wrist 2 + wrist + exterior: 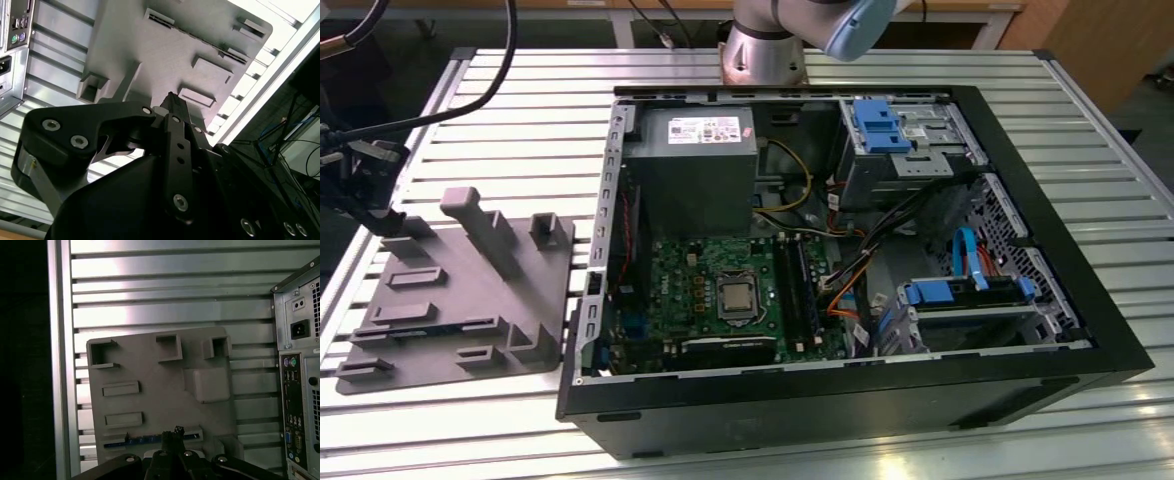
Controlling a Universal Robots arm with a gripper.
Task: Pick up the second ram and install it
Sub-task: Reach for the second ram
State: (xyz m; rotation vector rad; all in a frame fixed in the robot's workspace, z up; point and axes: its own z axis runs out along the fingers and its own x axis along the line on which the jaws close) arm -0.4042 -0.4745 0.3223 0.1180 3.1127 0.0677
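Note:
The second ram (137,441) is a thin blue stick standing on its long edge in a long slot of the grey holder tray (160,375), at the tray edge nearest the camera in the first wrist view. My gripper (171,434) hangs well above the tray, in front of the stick's middle and apart from it. Its fingers look shut together with nothing between them. From behind, in the second wrist view, the gripper (171,102) points down at the same tray (165,55). In the exterior view the tray (454,300) lies left of the open computer case (854,400). Black memory slots (797,290) run beside the green motherboard (707,290).
The case stands on a slatted metal table (520,110), its rear panel (300,390) facing the tray. Inside are a power supply (700,170), loose cables (854,270) and blue drive brackets (961,290). One tall grey post rises from the tray. Dark cabled parts (360,185) hang at the exterior view's left edge.

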